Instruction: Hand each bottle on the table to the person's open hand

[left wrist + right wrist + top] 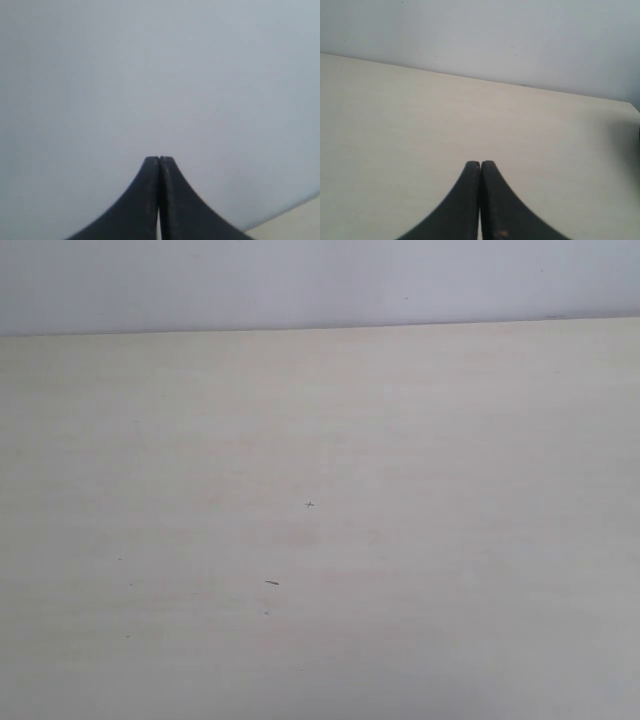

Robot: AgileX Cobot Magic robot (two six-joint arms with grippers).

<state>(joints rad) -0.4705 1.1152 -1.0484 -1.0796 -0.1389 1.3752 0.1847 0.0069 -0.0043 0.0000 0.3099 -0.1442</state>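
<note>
**Desk:** Entry one, exterior view?

**Operator:** I list the table: pale beige with faint grain. It fills the frame from the lower edge up to a nearly level far edge near the top. Above that edge I list a plain pale grey wall. On the tabletop I count a small cross-shaped mark near the centre of the frame. A short dark dash lies below it, slightly left.

**Desk:** Entry two, left wrist view?

**Operator:** Left gripper: black, at lower centre of the frame. I see its two fingers pressed together tip to tip, clenched with nothing between them. The wall takes nearly the whole frame behind it. A sliver of the table shows in the lower right corner.

**Desk:** Entry three, right wrist view?

**Operator:** Right gripper: black, at lower centre of the frame. Its fingers meet along their length, likewise clamped tight and holding nothing. The table covers the lower two thirds of the frame, and its far edge slants down from upper left to right. The wall sits above that edge. I note a dark shading at the right edge of the frame and cannot tell what it is.
</note>
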